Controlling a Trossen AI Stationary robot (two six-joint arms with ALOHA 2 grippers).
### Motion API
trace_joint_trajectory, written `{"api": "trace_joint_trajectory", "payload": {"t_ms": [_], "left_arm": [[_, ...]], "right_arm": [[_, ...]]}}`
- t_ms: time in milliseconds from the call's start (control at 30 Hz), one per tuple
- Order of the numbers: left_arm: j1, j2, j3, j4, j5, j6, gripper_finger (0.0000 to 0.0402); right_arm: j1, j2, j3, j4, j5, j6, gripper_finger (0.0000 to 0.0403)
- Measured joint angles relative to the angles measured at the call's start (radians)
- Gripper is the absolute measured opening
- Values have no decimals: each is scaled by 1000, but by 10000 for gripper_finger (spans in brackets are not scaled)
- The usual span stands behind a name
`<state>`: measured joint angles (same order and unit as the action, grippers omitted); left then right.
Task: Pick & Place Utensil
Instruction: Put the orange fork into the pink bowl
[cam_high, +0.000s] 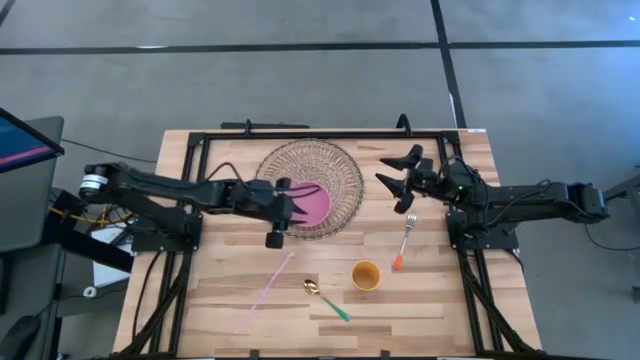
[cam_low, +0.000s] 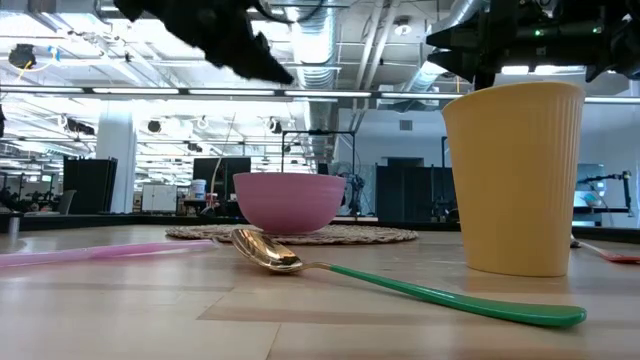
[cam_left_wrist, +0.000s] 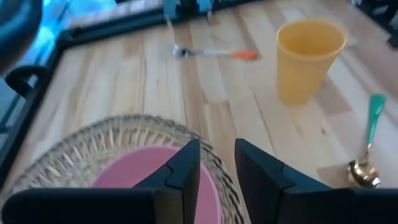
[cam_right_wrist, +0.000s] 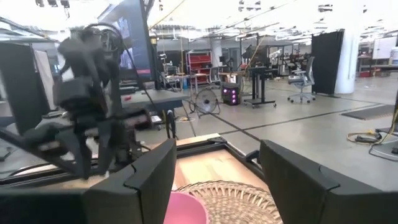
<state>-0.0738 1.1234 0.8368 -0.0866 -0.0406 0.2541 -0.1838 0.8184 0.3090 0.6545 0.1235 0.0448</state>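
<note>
A pink bowl (cam_high: 315, 205) sits on a round woven mat (cam_high: 340, 165) at the table's far middle. A green-handled gold spoon (cam_high: 326, 298), a pink stick (cam_high: 265, 285) and an orange-handled fork (cam_high: 404, 243) lie flat on the wood, around a yellow cup (cam_high: 366, 274). My left gripper (cam_high: 298, 207) hovers over the bowl's left rim, open with a narrow gap and holding nothing; its wrist view shows the bowl (cam_left_wrist: 137, 174) just below the gripper (cam_left_wrist: 219, 149). My right gripper (cam_high: 400, 172) is partly open, raised to the right of the mat and beyond the fork's tines.
A black metal frame (cam_high: 330, 132) runs along the table's far edge and down both sides. In the low view the cup (cam_low: 515, 180) stands upright close to the spoon (cam_low: 400, 285). Bare wood lies along the near edge, left of the pink stick.
</note>
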Motion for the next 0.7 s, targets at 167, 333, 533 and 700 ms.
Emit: {"api": "trace_joint_trajectory", "payload": {"t_ms": [167, 333, 533, 700], "left_arm": [[0, -72, 0, -28, 0, 0, 102], [0, -131, 0, -79, -19, 0, 102], [0, -175, -1, -144, -22, -1, 102], [0, -181, -1, -215, -22, -8, 102]], "right_arm": [[70, 51, 64, -25, -34, 0, 220], [151, 167, 171, -106, -36, 0, 202], [229, 311, 341, -310, -23, 23, 194], [285, 413, 462, -461, -9, 32, 199]]}}
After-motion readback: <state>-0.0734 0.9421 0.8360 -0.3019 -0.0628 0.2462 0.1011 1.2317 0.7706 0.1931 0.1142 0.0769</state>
